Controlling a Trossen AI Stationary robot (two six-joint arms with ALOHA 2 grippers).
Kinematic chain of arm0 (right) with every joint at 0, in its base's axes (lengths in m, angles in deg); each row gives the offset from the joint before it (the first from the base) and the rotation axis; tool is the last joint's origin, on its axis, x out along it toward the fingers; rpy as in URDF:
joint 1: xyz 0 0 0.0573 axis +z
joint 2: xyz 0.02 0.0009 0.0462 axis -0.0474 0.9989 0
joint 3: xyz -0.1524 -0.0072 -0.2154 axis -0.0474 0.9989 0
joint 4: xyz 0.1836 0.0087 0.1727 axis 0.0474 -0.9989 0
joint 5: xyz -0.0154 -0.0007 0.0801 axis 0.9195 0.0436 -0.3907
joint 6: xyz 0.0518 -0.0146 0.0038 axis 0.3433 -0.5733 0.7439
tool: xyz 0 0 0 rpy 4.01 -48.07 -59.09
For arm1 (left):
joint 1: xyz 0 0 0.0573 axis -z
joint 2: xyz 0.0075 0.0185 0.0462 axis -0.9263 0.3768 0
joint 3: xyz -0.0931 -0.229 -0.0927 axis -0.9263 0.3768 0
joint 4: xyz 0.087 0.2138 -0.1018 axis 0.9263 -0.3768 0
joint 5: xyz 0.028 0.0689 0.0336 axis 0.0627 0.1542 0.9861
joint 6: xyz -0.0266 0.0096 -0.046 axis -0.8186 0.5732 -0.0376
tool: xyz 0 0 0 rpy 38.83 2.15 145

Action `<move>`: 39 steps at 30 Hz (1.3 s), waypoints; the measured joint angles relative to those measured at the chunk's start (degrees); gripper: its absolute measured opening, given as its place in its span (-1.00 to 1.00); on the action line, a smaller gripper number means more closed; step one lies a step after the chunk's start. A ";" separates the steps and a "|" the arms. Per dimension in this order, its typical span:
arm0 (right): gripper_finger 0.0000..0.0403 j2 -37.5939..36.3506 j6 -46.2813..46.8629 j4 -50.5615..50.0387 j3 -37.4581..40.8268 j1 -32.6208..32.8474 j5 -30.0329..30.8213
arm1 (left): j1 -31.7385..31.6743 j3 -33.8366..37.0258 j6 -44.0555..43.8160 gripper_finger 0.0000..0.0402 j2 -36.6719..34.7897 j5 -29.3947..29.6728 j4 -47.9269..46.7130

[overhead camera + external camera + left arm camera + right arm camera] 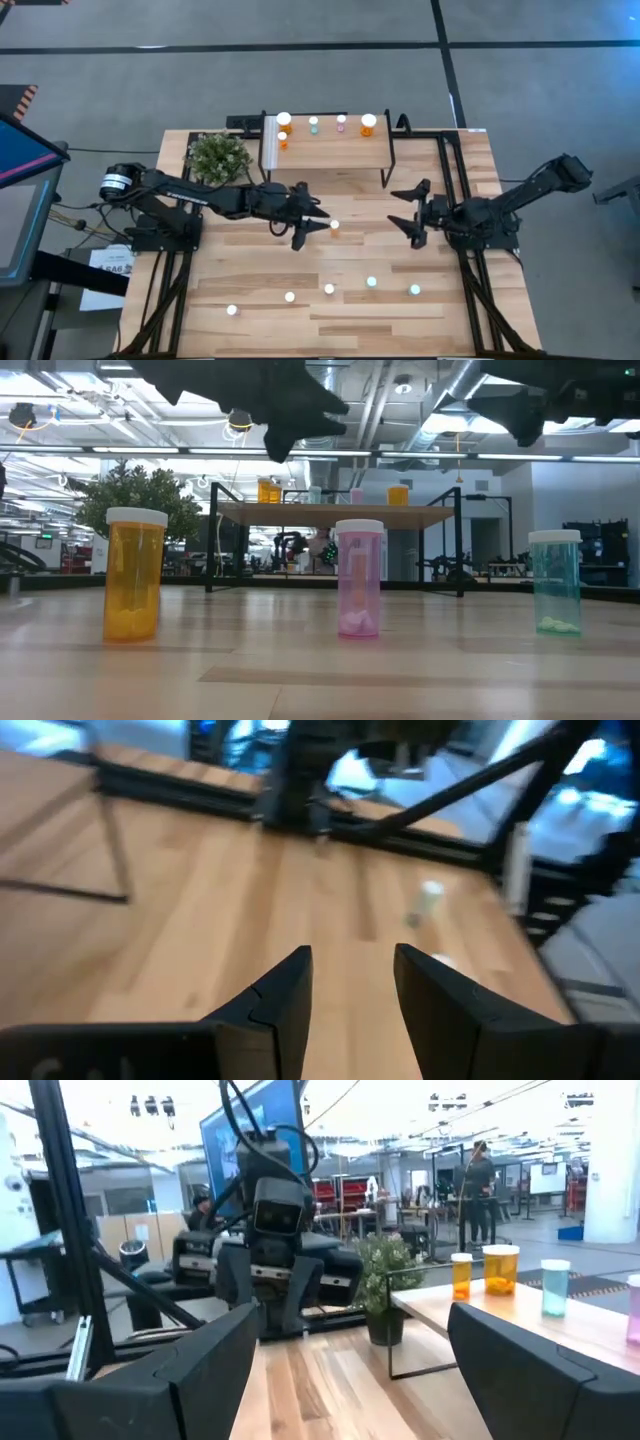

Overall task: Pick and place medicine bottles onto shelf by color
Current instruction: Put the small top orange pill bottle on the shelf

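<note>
High view, left end effector (322, 226) over surface (250, 300) middle, fingers parted and empty, right end effector (407, 208) wide, bottles on shelf (330, 150).

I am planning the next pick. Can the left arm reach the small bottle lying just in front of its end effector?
Probably yes. The left end effector is open and empty, the bottle stands right beyond its fingertips, and only bare table surrounds it. The right end effector waits apart.
</note>
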 joint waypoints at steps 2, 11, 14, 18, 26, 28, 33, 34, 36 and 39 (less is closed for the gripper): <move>0.73 -1.92 0.17 -0.80 0.39 0.26 -0.06 | -0.07 0.04 0.05 -0.35 0.01 3.53 -0.24; 0.75 -3.76 0.17 -3.70 0.43 0.25 -0.27 | -0.07 0.04 -0.06 -0.35 0.39 9.99 0.15; 0.73 -3.76 -0.01 -3.75 0.43 0.25 -0.27 | -0.06 0.06 -0.02 -0.35 0.45 9.01 -0.78; 0.73 -3.76 -0.03 -3.87 0.43 0.25 -0.27 | 0.49 0.06 -0.07 -0.35 0.45 8.91 -1.57; 0.75 -3.76 -0.19 -3.94 0.43 0.10 -0.25 | 0.93 0.06 -0.48 -0.23 1.45 9.31 -3.12; 0.74 -3.76 -0.19 -3.93 0.43 0.05 -0.25 | 0.93 0.14 -1.15 -0.12 3.02 8.64 -3.10; 0.73 -3.76 0.16 -3.85 0.43 0.05 -0.22 | 0.93 -1.25 -2.24 0.16 9.51 7.56 -2.38; 0.73 -3.75 0.18 -3.94 0.43 0.05 -0.24 | 0.93 -1.96 -2.30 0.20 10.86 7.57 -2.34; 0.73 -3.75 0.20 -3.92 0.43 0.05 -0.22 | 0.93 -3.16 -2.28 0.27 12.59 7.57 -2.64; 0.74 -3.74 0.21 -3.97 0.43 0.05 -0.22 | 0.93 -4.70 -1.56 0.34 15.41 7.56 -2.88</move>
